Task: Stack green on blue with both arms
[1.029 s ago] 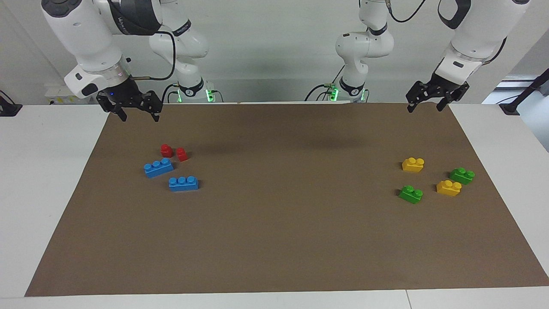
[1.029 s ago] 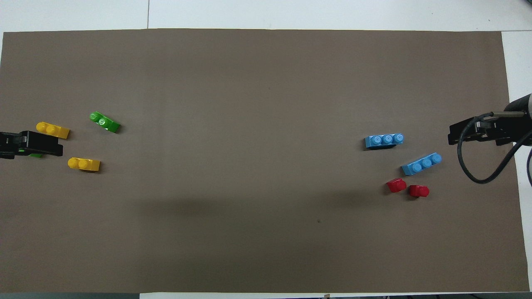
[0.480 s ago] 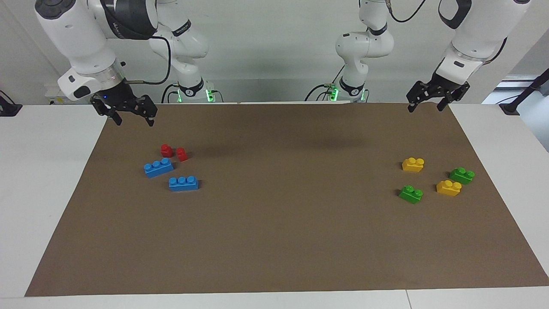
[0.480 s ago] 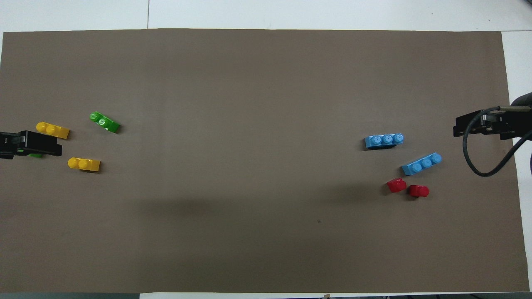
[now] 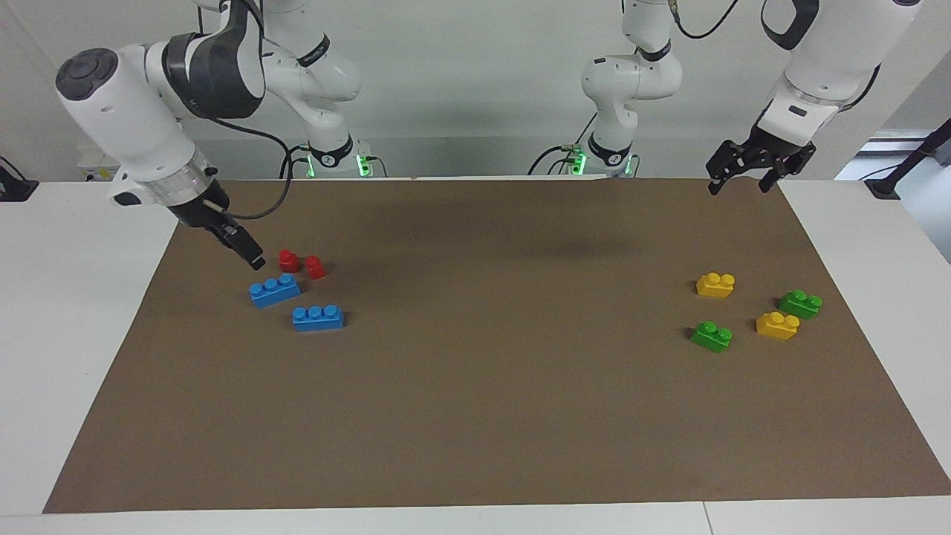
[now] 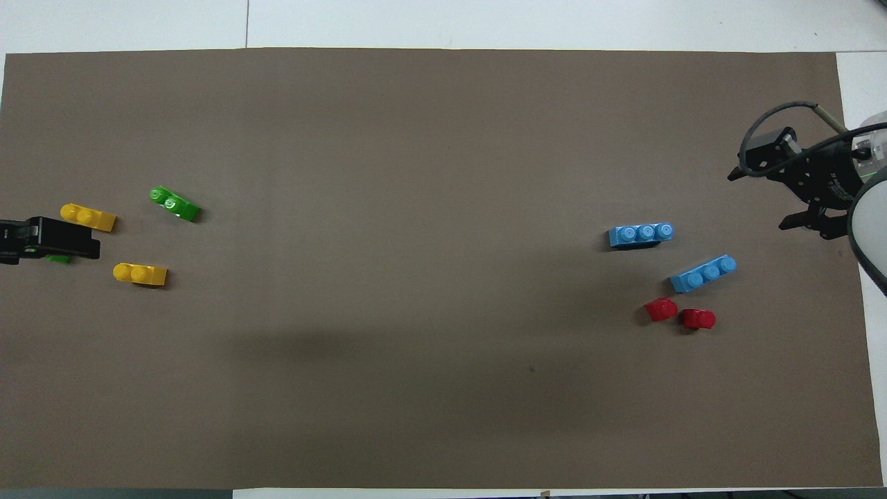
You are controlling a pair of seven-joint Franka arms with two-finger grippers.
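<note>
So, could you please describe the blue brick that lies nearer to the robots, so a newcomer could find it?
Look on the brown mat toward the right arm's end. Two sky-blue three-stud plastic bricks lie there; it is the angled one right beside the two small red bricks, unlike its twin.

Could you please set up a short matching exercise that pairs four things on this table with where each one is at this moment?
Things:
1. red bricks
2. yellow bricks
3. right gripper
4. left gripper

Places:
A. up beside the red bricks, open and empty
B. up over the green and yellow bricks, open and empty
C. among the green bricks, toward the left arm's end
D. next to the blue bricks, nearer to the robots than they are

Pairs: 1-D, 2-C, 3-A, 4-B
</note>
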